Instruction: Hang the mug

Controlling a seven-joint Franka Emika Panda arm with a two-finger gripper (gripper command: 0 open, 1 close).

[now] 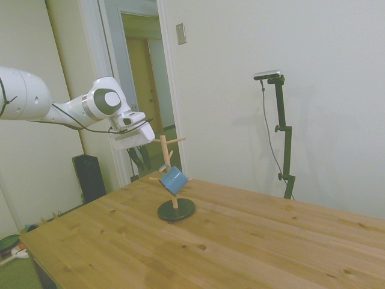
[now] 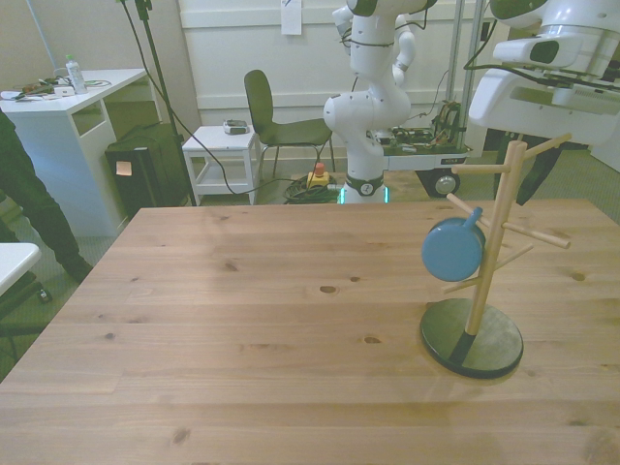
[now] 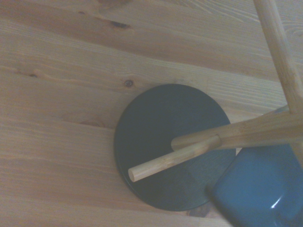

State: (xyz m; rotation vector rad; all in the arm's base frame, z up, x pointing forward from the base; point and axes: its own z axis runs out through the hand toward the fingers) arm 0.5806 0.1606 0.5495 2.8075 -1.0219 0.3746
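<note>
The blue mug (image 1: pixel 174 179) hangs tilted by its handle on a lower peg of the wooden peg stand (image 1: pixel 167 158), its bottom facing the front camera (image 2: pixel 452 249). In the wrist view a part of the mug (image 3: pixel 260 189) shows beside the stand's dark round base (image 3: pixel 156 137). My gripper (image 1: pixel 139 158) is up beside the stand's top, apart from the mug, open and holding nothing. In the front view it (image 2: pixel 539 172) sits behind the stand (image 2: pixel 494 262).
The stand is near the table's edge at the front view's right. Beyond the table are a person's dark leg (image 2: pixel 24 199), a white desk (image 2: pixel 82 97), a small white cart (image 2: pixel 223 145), a chair (image 2: pixel 276 121) and another white robot (image 2: pixel 373 97).
</note>
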